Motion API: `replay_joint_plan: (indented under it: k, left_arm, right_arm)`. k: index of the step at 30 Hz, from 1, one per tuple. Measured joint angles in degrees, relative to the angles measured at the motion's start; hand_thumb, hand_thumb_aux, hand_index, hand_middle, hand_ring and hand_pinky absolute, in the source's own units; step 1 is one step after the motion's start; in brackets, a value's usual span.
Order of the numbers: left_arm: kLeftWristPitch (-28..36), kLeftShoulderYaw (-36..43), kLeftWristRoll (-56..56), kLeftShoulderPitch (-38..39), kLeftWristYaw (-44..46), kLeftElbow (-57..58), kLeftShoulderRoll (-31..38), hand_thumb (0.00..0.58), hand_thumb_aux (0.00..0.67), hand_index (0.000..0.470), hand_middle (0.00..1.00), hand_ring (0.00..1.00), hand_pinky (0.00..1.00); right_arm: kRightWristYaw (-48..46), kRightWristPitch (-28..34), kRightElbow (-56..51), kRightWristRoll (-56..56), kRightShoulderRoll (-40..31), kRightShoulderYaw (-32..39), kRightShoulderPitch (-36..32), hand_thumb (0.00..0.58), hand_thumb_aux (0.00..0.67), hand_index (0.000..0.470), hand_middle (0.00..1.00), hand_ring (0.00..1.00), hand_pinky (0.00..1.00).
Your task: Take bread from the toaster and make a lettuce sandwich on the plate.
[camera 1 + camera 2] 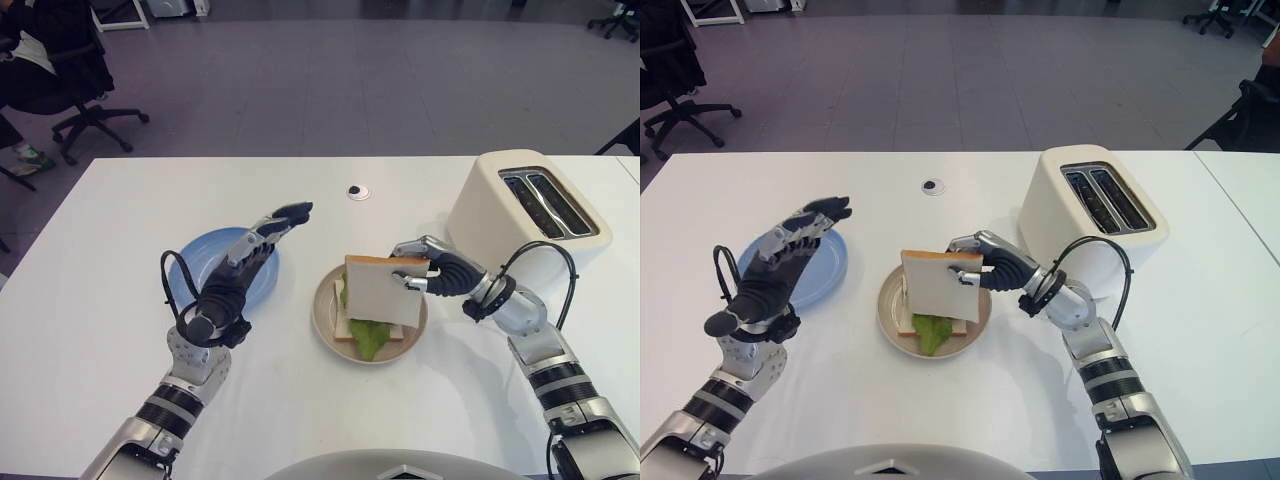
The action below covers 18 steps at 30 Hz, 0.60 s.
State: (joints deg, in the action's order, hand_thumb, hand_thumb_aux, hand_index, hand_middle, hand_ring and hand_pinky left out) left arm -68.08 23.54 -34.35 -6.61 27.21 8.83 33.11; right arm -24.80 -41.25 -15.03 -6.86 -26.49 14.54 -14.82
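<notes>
Currently right robot hand (447, 272) pinches square white bread slice (380, 293) upright. Released tilted, it may overshoot green lettuce (370, 340).

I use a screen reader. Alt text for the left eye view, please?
The robot's right hand holds a bread slice upright over a beige plate carrying lettuce on another slice. Its left hand hovers open above a blue plate; a white toaster stands right.

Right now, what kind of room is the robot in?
Probably an office or lab, not a kitchen: rolling office chairs stand on a wide grey floor behind the white table, and the toaster sits on that table.
</notes>
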Motion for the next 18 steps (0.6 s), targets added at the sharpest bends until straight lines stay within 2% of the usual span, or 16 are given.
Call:
replay_joint_plan:
  k: [2,5,8,12,18]
  left_arm:
    - [0.8,-0.8,2.1,0.2,2.3,0.5,-1.0,0.000,0.000,0.000,0.00,0.00,0.00]
    - [2.0,-3.6,13.8,0.0,3.0,5.9,-4.0,0.000,0.000,0.000,0.00,0.00,0.00]
    - [3.8,-6.5,30.2,-1.2,-0.6,12.7,-6.5,0.000,0.000,0.000,0.00,0.00,0.00]
    - [5.7,-8.9,46.7,-3.4,-7.1,17.6,-8.0,0.000,0.000,0.000,0.00,0.00,0.00]
    - [7.1,-8.3,56.7,-3.3,-12.6,20.1,-8.6,0.000,0.000,0.000,0.00,0.00,0.00]
  right_arm:
    - [-0.6,0.0,-0.4,-0.3,0.3,0.5,-0.1,0.580,0.670,0.470,1.00,1.00,1.00]
    - [-0.9,-0.1,-1.8,-1.1,1.3,0.9,-0.4,0.580,0.670,0.470,1.00,1.00,1.00]
    - [-0.6,-0.3,-3.9,-1.8,1.7,1.1,-0.8,0.580,0.670,0.470,1.00,1.00,1.00]
    - [0.9,-0.4,-8.7,-6.5,2.0,1.9,-2.2,0.580,0.670,0.470,1.00,1.00,1.00]
    - [5.3,-1.7,-14.3,-14.2,2.2,3.1,-4.0,0.580,0.670,0.470,1.00,1.00,1.00]
